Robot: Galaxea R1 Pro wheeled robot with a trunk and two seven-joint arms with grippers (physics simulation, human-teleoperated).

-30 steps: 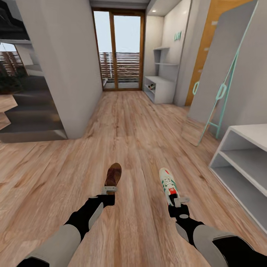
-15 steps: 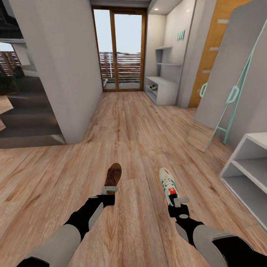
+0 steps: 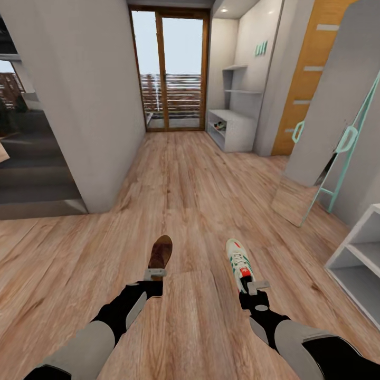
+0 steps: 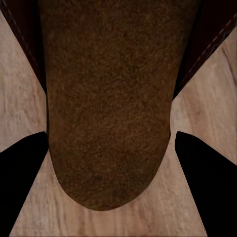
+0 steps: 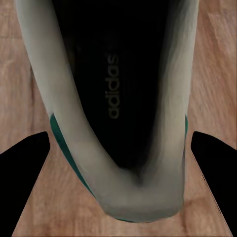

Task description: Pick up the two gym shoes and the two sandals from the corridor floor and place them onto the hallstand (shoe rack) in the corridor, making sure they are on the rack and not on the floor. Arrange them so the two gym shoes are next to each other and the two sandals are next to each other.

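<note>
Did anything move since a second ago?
Mostly the robot's own view: it has moved forward, so the white shelf unit and the leaning mirror slid rightwards. Unchanged: the left gripper still holds the sandal, and the right gripper the gym shoe.

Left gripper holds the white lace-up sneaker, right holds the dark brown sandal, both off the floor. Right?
Swapped. In the head view the left gripper holds the dark brown sandal, and the right gripper holds the white lace-up sneaker. Both are carried above the wood-plank floor.
</note>
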